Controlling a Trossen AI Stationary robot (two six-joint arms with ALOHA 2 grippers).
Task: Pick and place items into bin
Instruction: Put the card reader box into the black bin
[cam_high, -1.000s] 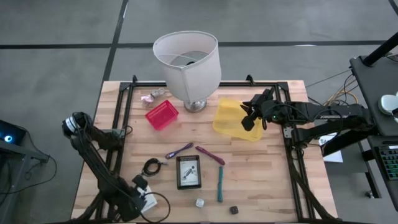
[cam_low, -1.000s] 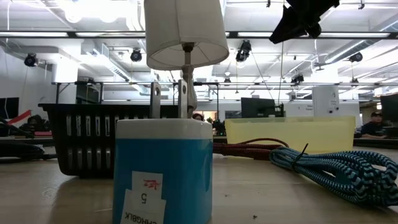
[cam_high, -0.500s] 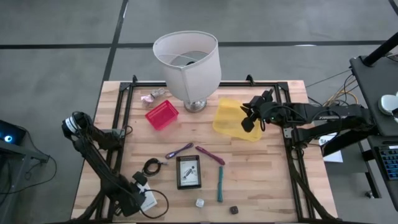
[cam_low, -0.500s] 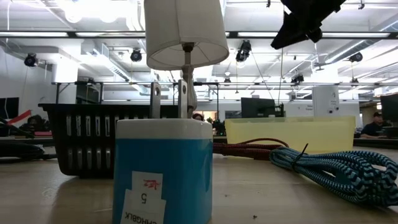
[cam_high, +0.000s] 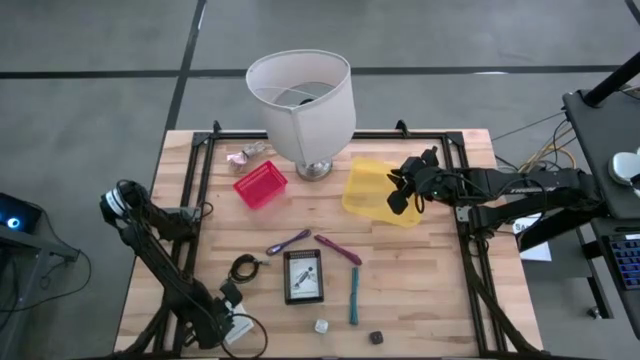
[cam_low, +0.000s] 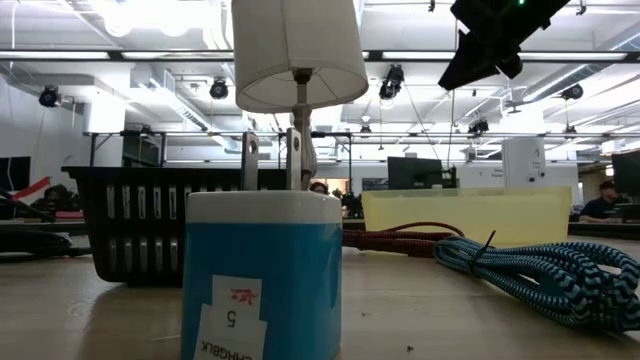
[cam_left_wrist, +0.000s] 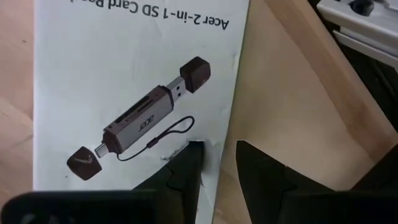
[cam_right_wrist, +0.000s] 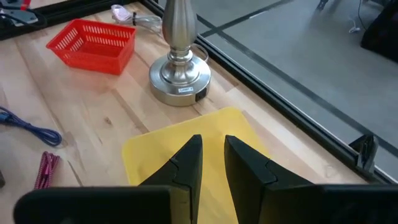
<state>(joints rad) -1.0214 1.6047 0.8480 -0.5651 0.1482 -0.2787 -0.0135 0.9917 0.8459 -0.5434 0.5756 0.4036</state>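
Observation:
My left gripper (cam_high: 226, 322) is at the table's near left corner, closing on a white card (cam_left_wrist: 124, 93) printed with a card reader. My right gripper (cam_high: 398, 198), shut and holding nothing, hovers above the yellow bin (cam_high: 372, 188), high over it in the low view (cam_low: 482, 58). Lying flat on the wood are a black coiled cable (cam_high: 245, 268), two purple strips (cam_high: 288, 242) (cam_high: 337, 248), a framed printed card (cam_high: 303, 276), a teal bundled cable, a white cube (cam_high: 321, 325) and a dark cube (cam_high: 376, 337). My left gripper comes down on the white card from above. Its fingers stand to either side of the card's long edge (cam_left_wrist: 214, 148), one fingertip (cam_left_wrist: 186, 165) over the printed face and the other over the wood. The paper is crinkled right beside the fingertip. The rest of the card lies flat on the table.
A tall lamp with a white shade (cam_high: 300, 95) stands at the far middle. A red basket (cam_high: 260, 184) and crumpled wrappers (cam_high: 250, 152) are on its left. Black rails (cam_high: 205, 180) frame the tabletop. Bare wood lies between the bin and the loose items.
My left gripper has come down toward the tabletop, and the white card has stayed where it was. My right gripper has sunk slightly while staying above the yellow bin.

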